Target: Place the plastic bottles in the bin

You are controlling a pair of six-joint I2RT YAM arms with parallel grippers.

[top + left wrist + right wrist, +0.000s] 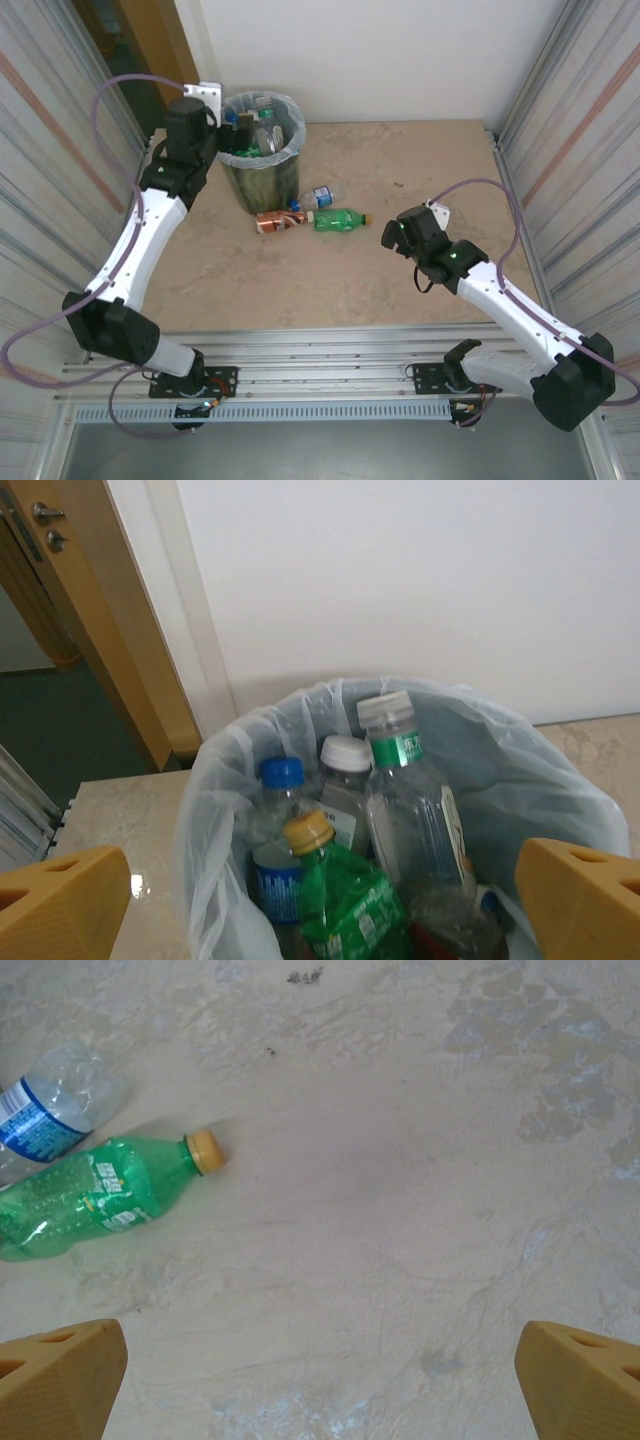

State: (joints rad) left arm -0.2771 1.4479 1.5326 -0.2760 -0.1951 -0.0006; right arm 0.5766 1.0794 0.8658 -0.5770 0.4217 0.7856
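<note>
The bin (265,185) stands at the back left, dark with a pale bag liner (215,780) over its rim. Inside it lie several plastic bottles, among them a green one with a yellow cap (350,895) and a tall clear one (410,800). My left gripper (320,908) hangs open just above the bin's mouth (224,130), holding nothing. On the table beside the bin lie a brown-orange bottle (274,222), a clear blue-labelled bottle (318,195) and a green bottle (340,219). My right gripper (392,235) is open and empty over bare table, right of the green bottle (85,1200).
Corrugated metal walls close in both sides of the table, and a white wall stands behind the bin. A wooden door frame (100,630) shows at the back left. The tabletop (400,1210) under my right gripper is bare, mottled beige.
</note>
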